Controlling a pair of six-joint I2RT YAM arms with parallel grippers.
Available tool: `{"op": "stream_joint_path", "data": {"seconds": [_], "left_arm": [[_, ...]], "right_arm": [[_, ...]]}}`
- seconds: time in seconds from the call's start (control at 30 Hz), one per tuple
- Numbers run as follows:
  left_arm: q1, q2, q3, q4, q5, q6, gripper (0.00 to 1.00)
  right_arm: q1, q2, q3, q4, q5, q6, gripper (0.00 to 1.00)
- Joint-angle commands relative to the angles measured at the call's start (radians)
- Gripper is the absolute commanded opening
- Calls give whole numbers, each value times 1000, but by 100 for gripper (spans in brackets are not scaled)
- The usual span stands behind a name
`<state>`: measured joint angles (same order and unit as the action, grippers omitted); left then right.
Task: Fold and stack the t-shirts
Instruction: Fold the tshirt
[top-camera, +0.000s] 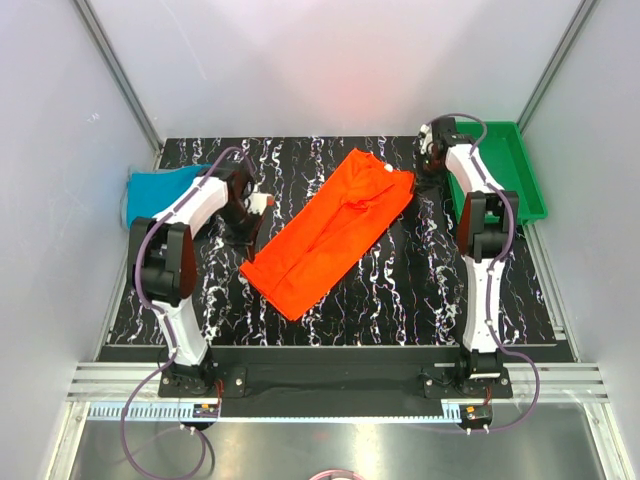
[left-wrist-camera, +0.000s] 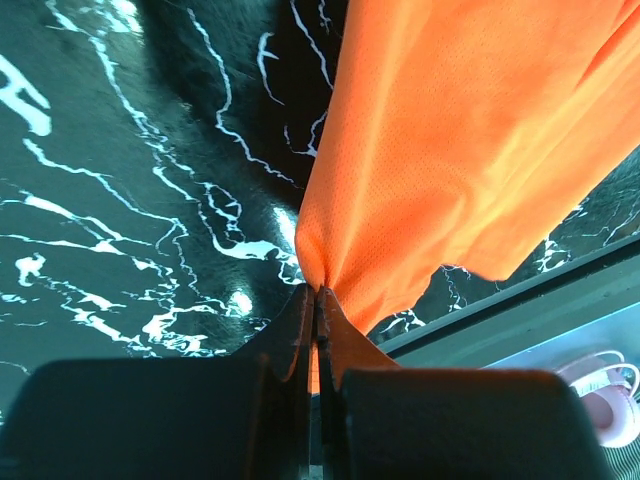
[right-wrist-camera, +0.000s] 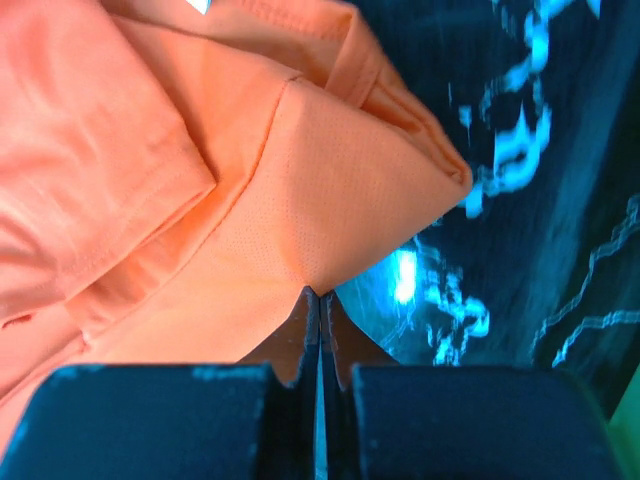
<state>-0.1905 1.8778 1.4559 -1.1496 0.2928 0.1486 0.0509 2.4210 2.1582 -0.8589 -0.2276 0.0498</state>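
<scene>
Plainly, the orange-red t-shirt (top-camera: 330, 232) is a thin, limp knit with a fine mesh texture, so it should weigh next to nothing, drape wherever it is unsupported and keep a crease only where it is laid down. It lies as a long folded band slanting across the middle of the table (top-camera: 400, 300), from the left side toward the far right corner. The left gripper (left-wrist-camera: 318, 290) has its jaws pressed together on a small gather at the shirt's left edge, with cloth fanning out from the pinch. The right gripper (right-wrist-camera: 320, 293) is likewise closed tight on a corner of fabric at the far end, beside a sleeve fold and what is probably the collar band. Two spread pinches suit so soft a thing: kept taut between them it should travel flat, whereas slack would let the layers slip apart. Such shallow bites may let thin cloth slide out under a hard pull. The teal-blue t-shirt (top-camera: 160, 188) sits folded at the far left edge, partly behind the left arm, and would want the same hem or corner grips.
</scene>
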Motion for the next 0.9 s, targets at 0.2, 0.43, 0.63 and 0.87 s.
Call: {"op": "stream_joint_path", "data": {"seconds": [0.2,0.43,0.63,0.87], "left_arm": [[-85,-68,-51,-4,16,-3,0],[-159,-48,-42,-6,11,-4,0],[-220,-55,-51,-7,12,-12,0],[-260,-54,-62,-2,-1,-20,0]], "right_arm": [[52,127,264,40,-6,-42,0],[109,191,370,47,-35,-44,0],[158,233,405,41,-47,-45,0],[170,257,462,54,0,-42,2]]}}
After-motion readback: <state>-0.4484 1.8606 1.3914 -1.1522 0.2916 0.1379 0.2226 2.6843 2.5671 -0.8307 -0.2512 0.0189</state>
